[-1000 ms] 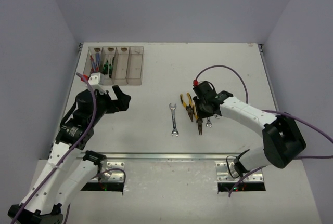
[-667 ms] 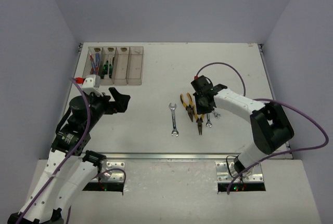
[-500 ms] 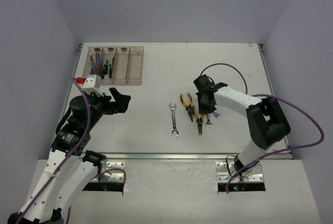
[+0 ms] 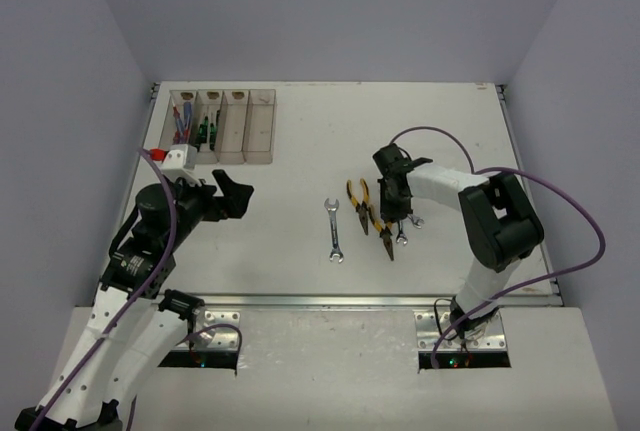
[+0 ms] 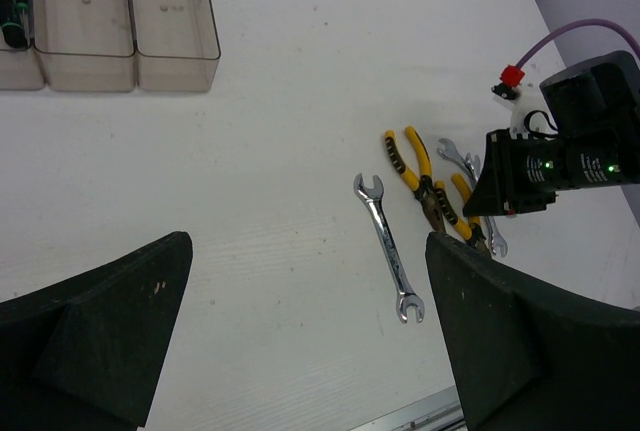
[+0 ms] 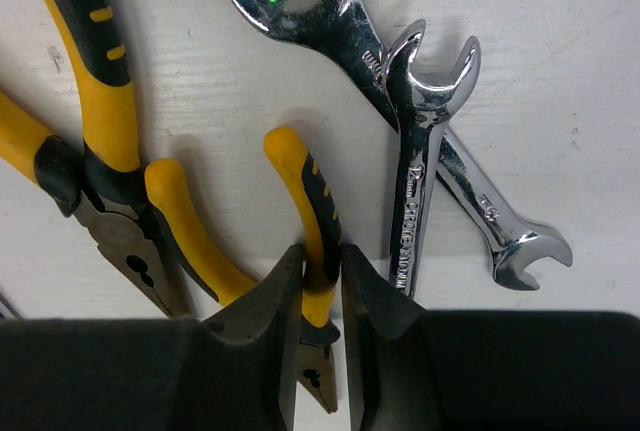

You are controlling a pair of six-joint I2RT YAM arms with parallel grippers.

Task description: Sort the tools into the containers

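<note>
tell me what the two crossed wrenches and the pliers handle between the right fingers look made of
Crossed wrenches: polished, likely chrome-plated steel, judging by the mirror glare and the stamped lettering on the shank.
Pliers handle: seemingly a rubber or soft plastic grip, matte yellow with black inlays.

Yellow-handled pliers and crossed silver wrenches lie flat, well apart from the bins.

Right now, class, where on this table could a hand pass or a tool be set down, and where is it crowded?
Bare table lies between the bins and the lone wrench, and along the far edge. Crowded: the yellow pliers and crossed wrenches beneath the right end effector, which is shut on one pliers handle.
</note>
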